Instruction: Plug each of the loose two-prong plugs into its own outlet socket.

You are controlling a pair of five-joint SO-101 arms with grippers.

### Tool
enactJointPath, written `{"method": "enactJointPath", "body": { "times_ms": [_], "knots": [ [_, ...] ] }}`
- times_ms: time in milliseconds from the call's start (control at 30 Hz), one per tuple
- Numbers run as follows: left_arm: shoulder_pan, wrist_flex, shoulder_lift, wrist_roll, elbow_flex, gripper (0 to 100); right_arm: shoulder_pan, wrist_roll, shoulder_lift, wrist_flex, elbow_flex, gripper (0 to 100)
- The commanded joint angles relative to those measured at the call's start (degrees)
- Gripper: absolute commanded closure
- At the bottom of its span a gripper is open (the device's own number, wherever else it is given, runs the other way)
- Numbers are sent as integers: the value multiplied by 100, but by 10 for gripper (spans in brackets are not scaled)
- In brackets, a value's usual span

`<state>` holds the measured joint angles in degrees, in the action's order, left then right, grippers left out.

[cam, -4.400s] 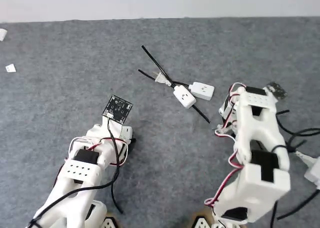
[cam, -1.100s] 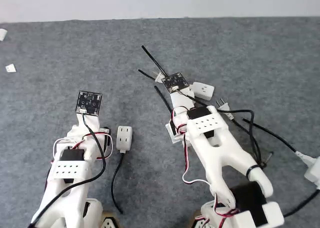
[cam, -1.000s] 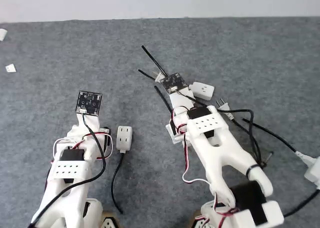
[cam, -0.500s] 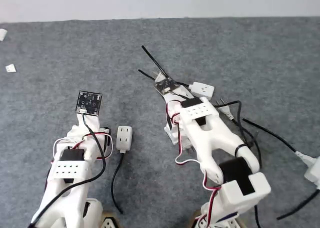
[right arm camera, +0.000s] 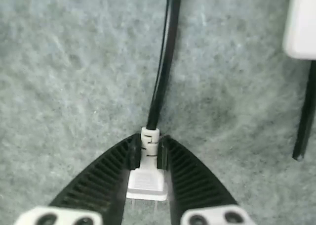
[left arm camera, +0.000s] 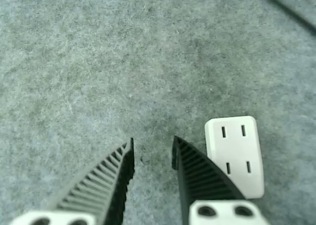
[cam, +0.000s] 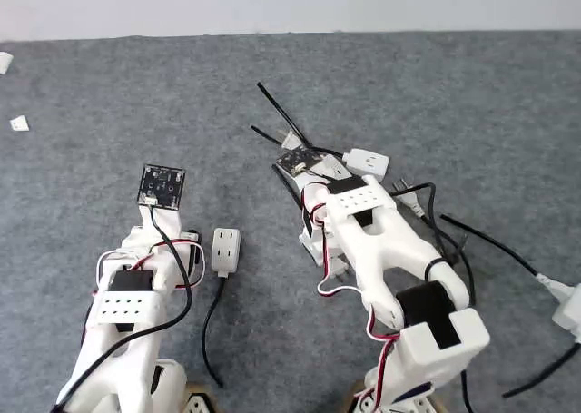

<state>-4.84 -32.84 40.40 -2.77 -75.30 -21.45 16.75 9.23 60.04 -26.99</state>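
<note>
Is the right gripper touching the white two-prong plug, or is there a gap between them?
Touching. The right wrist view shows the right gripper with its jaws pressed against both sides of the white plug, and no gap is visible.

The bench (left arm camera: 98,47) is covered in rough, fuzzy grey cloth. The socket (left arm camera: 236,153) is smooth white plastic, faintly glossy. The plug (right arm camera: 146,178) is white plastic, its cord (right arm camera: 165,52) smooth black. The left tool (left arm camera: 152,145) is ribbed matt black plastic.
</note>
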Motion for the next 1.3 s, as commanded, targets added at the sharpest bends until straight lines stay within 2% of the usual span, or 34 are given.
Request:
{"method": "enactJointPath", "body": {
  "times_ms": [0,133,400,633,867,1067,1267],
  "knots": [
    [-18,167,132,9,92,883,-13,132,207,409,527,971],
    [-9,167,132,9,92,883,-13,299,655,822,1029,883],
    [-9,167,132,9,92,883,-57,316,857,919,1222,990],
    [26,167,132,-185,92,883,4,70,743,945,1196,990],
    [18,114,79,-176,215,883,-66,-343,-998,1613,1081,990],
    [18,-141,70,-176,330,883,-110,-343,-2404,1798,1108,991],
    [-9,-334,-396,-176,637,889,-1191,-378,-3398,1833,1468,991]
  ]
}}
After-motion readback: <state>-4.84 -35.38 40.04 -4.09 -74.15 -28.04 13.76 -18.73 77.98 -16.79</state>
